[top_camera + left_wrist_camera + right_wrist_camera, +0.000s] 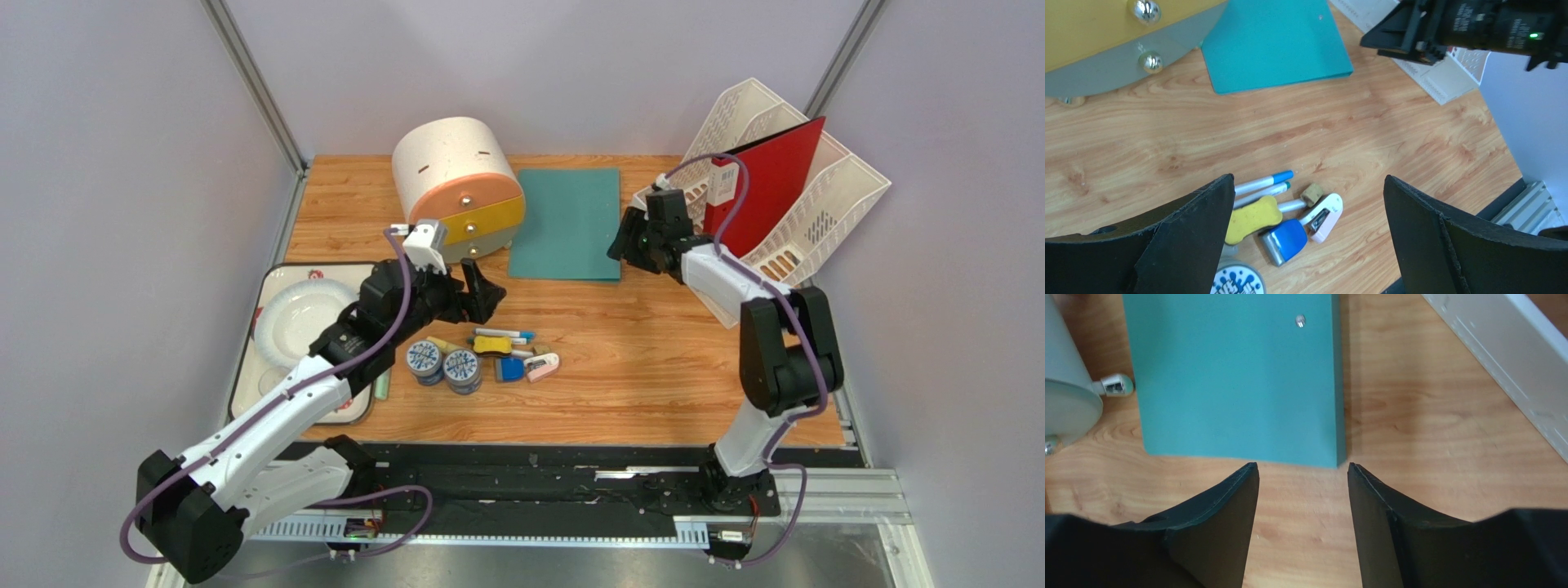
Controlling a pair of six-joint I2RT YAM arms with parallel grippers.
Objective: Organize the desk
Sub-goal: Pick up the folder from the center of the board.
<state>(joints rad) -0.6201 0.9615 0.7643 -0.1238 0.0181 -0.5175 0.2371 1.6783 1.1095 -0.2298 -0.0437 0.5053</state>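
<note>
Left gripper (485, 292) spread wide, empty, above desk (650, 368); pens (1266, 182), yellow eraser (1254, 217) at 6 o'clock. Right gripper (1301, 468) half parted, empty, at 3 o'clock edge of teal folder (1235, 373).

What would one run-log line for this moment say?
left gripper: open, near blue pens | right gripper: open, facing teal folder edge | teal folder: flat on desk
</note>
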